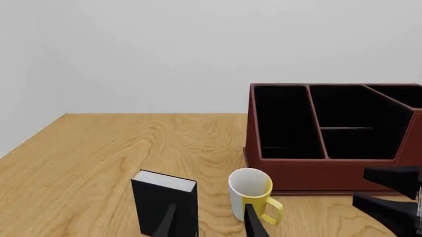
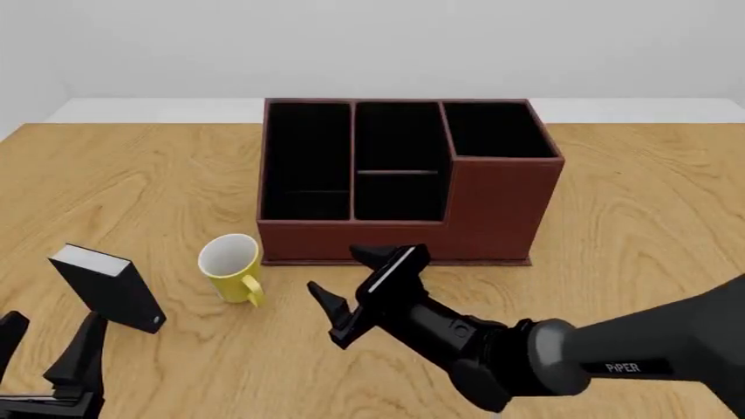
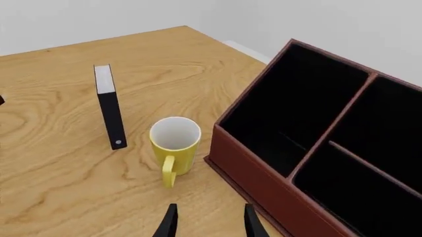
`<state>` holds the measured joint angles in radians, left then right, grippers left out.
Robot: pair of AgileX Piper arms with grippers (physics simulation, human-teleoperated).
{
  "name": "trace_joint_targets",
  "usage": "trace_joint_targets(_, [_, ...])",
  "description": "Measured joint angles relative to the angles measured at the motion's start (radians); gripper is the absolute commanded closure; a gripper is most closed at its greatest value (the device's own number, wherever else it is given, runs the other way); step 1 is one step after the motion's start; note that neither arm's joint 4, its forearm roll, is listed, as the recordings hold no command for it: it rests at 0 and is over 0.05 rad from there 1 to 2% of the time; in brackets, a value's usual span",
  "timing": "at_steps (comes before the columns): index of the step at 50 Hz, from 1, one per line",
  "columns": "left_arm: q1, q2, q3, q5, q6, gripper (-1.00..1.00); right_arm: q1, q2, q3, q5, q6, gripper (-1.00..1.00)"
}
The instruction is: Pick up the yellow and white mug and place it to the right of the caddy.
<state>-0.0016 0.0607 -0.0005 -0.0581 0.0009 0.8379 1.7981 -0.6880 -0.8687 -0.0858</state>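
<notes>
Left jaws (image 2: 47, 353) (cropped), mug (image 2: 229, 266) beyond

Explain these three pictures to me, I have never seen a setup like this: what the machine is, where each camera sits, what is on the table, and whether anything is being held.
These are simulator renders of two robot arms at a wooden table. The front view looks down from behind the arms. The other two pictures come from cameras mounted just behind each claw, looking along its fingers.

On the table stand three things: a large reddish-brown caddy with black compartments, a small yellow and white mug upright just in front of its left corner, and a black book-like block with a white edge, left of the mug.

The right claw is open and reaches toward the mug without touching it. The left claw is also open, low at the near left. Nothing is held.
</notes>
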Motion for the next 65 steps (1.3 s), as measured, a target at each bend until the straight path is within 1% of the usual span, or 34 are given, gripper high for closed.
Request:
trace_joint_targets(38, [0.000,0.001,0.000,-0.001,0.000,-1.00,0.056,0.165,-0.210,0.079,-0.018,-1.00])
trace_joint_targets(65, [0.000,0.001,0.000,-0.001,0.000,-1.00,0.077,0.239,-0.305,0.114,-0.020,-1.00])
